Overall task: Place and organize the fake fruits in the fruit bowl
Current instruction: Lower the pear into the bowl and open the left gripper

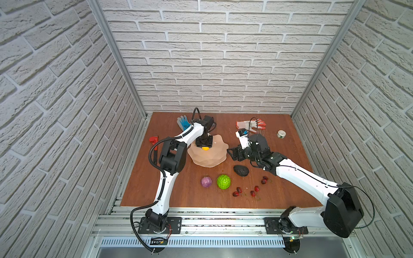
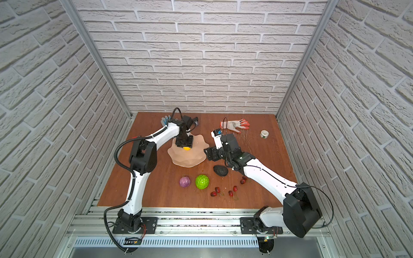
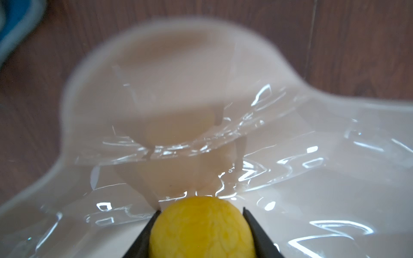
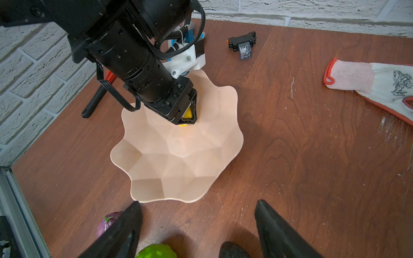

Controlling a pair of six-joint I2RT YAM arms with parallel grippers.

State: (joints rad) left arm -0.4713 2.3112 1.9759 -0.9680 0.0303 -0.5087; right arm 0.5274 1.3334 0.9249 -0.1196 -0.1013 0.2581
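my left gripper (image 1: 205, 147) clenches the small yellow fruit (image 3: 202, 227) over the fruit bowl (image 4: 178, 178); my right gripper (image 4: 199, 206), at the bowl's three o'clock, gapes empty.

Lab enclosure: aluminium frame (image 1: 118, 58), brick-print walls (image 1: 223, 67)

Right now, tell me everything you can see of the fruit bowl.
The fruit bowl is wide, shallow, glossy pale peach and plastic-looking, with faceted inner walls and a wavy scalloped rim. It sits upright near the middle of the wooden table. No fruit lies in it; the left gripper holds the yellow fruit low over its inside. Contact there is unclear.
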